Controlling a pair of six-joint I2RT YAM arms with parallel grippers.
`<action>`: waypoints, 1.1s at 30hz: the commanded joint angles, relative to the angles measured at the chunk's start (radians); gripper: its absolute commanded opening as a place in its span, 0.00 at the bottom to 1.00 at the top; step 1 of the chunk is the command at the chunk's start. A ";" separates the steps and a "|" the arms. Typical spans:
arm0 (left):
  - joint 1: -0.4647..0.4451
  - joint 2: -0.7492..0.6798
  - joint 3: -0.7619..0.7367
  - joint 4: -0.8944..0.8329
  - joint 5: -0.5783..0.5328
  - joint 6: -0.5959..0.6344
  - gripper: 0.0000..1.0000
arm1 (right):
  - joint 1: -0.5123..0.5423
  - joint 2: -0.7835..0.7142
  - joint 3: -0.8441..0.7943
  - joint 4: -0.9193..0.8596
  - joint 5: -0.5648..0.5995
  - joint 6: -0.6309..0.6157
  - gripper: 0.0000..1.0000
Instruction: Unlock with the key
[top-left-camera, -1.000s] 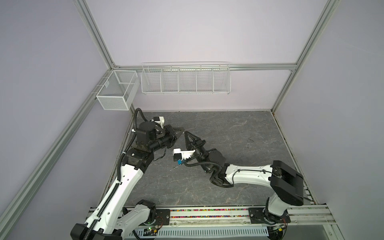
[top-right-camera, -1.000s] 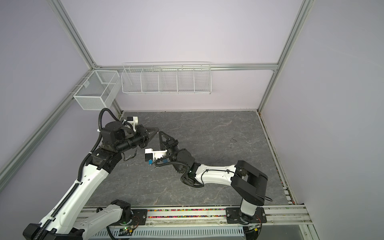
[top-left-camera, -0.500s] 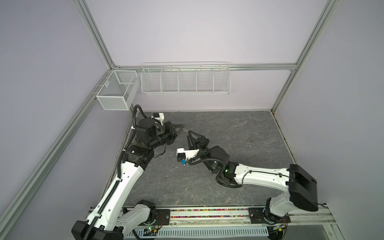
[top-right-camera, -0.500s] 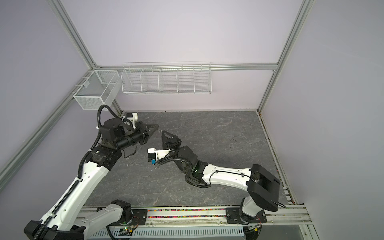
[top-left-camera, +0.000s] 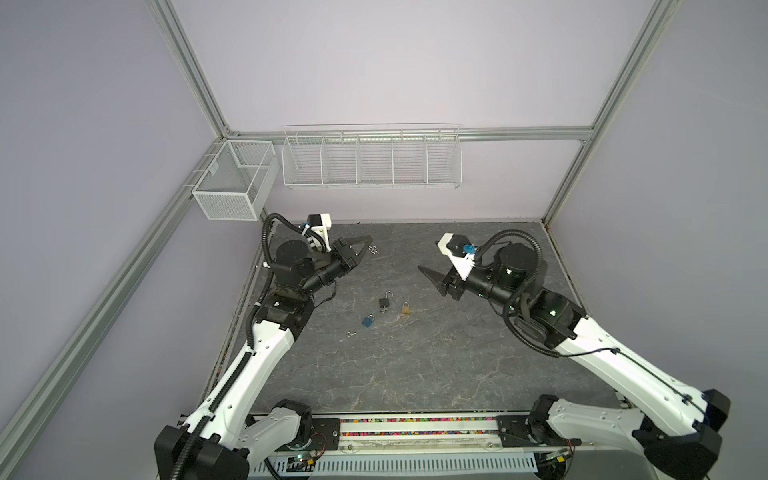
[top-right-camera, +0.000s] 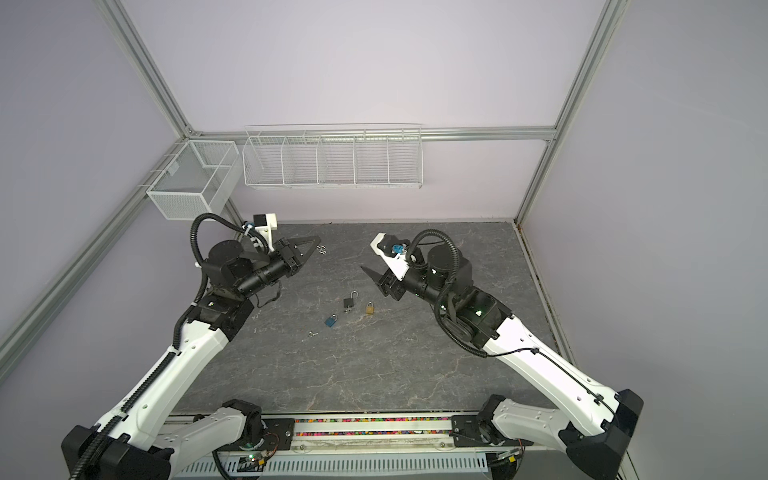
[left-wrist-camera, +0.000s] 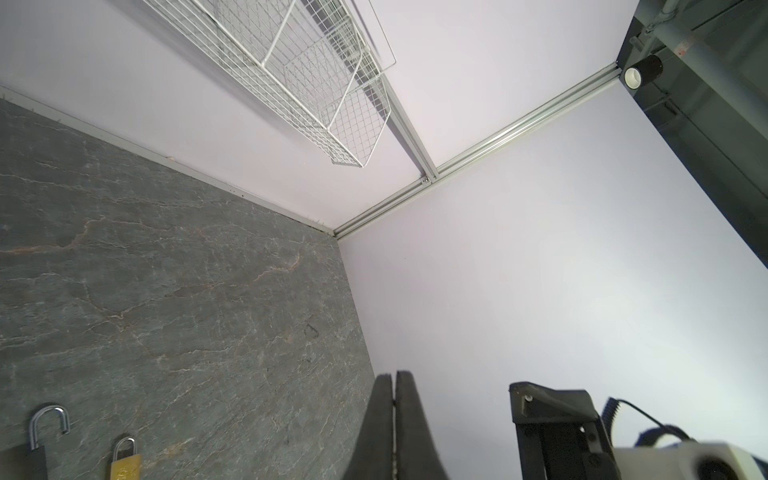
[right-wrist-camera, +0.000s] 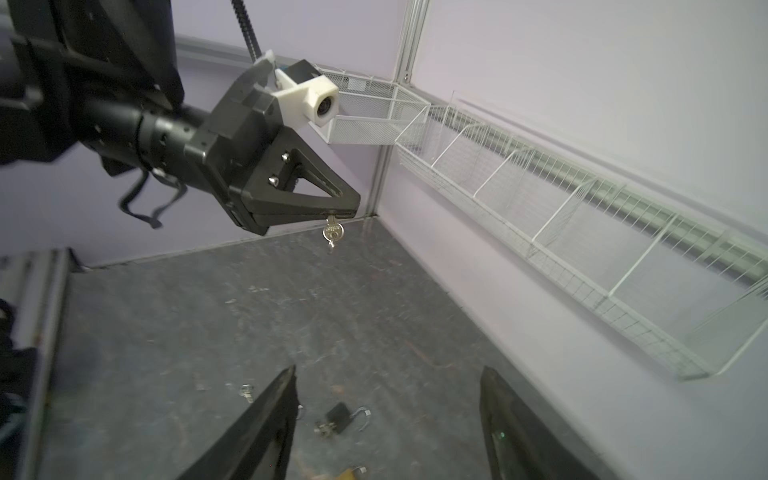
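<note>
Blue padlock, black padlock and brass-gold padlock — the tabletop is grey (pale marble veining).

Table: middle padlock between left padlock and right padlock; loose key left of them, nearer front; rack on back wall.

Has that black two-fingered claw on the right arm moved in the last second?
Yes. The right gripper pulled back rightward, from under the middle of the white wire wall shelf to near its right end.
</note>
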 joint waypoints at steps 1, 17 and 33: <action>-0.056 -0.002 -0.029 0.206 0.043 0.062 0.00 | -0.047 0.003 -0.075 0.002 -0.365 0.467 0.72; -0.230 0.106 -0.041 0.429 0.072 0.058 0.00 | -0.144 0.032 -0.275 0.592 -0.515 1.013 0.51; -0.239 0.111 -0.030 0.417 0.101 0.061 0.00 | -0.159 0.159 -0.197 0.693 -0.577 1.043 0.41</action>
